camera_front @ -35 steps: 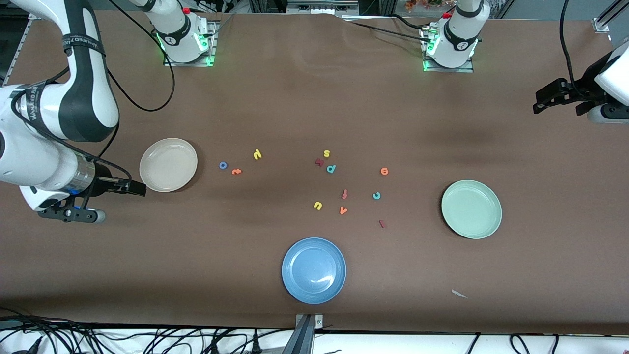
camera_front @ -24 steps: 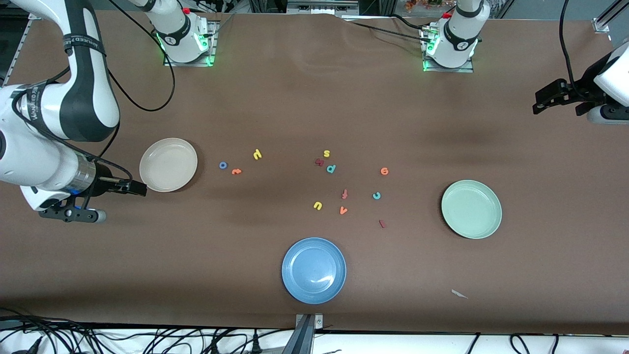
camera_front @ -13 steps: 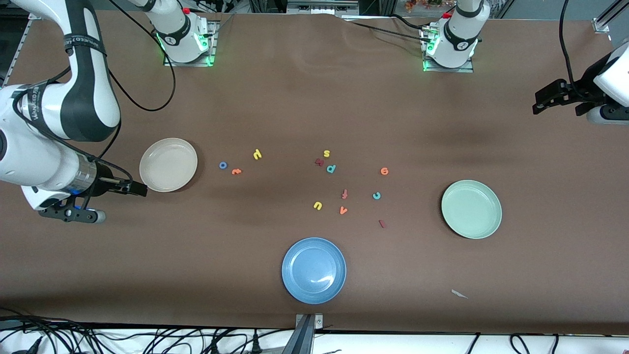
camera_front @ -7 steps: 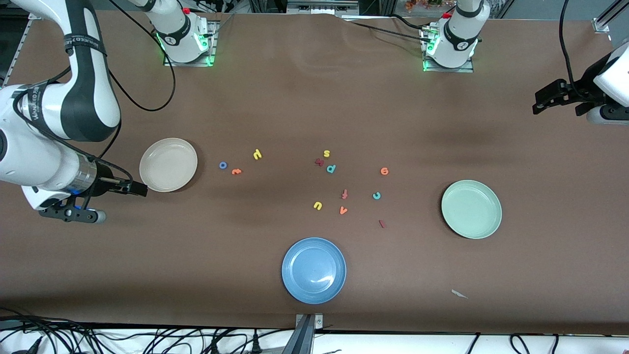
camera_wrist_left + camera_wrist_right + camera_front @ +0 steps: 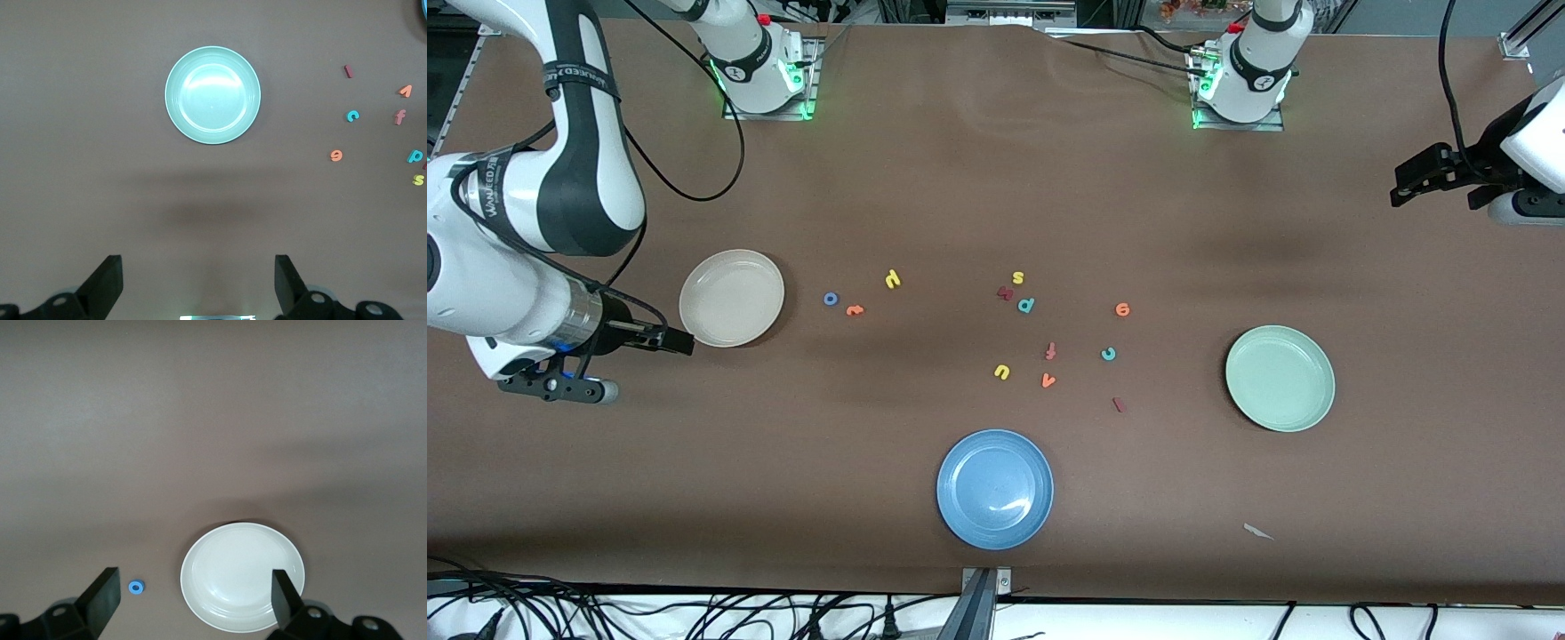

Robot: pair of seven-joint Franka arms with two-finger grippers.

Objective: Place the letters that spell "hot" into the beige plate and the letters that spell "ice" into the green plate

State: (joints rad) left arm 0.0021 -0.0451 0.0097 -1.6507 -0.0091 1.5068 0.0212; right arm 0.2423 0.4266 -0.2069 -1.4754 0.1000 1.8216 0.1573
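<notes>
The beige plate (image 5: 731, 298) (image 5: 242, 577) lies empty toward the right arm's end. Beside it are the blue o (image 5: 831, 299) (image 5: 136, 587), orange t (image 5: 855, 310) and yellow h (image 5: 892, 280). The green plate (image 5: 1280, 379) (image 5: 213, 95) lies empty toward the left arm's end. Orange e (image 5: 1122, 309) (image 5: 336, 155), teal c (image 5: 1108, 354) (image 5: 352, 116) and dark red i (image 5: 1119, 404) (image 5: 348, 71) lie between it and the middle. My right gripper (image 5: 680, 340) (image 5: 193, 600) hangs open over the beige plate's edge, holding nothing. My left gripper (image 5: 1403, 182) (image 5: 198, 277) waits open and empty over the table's left-arm end.
A blue plate (image 5: 995, 488) sits near the front edge. Other letters lie mid-table: yellow s (image 5: 1018, 277), a dark red letter (image 5: 1005, 292), teal p (image 5: 1026, 305), red-orange f (image 5: 1051, 351), yellow u (image 5: 1001, 372), orange v (image 5: 1048, 380). A pale scrap (image 5: 1258, 532) lies nearer the front camera than the green plate.
</notes>
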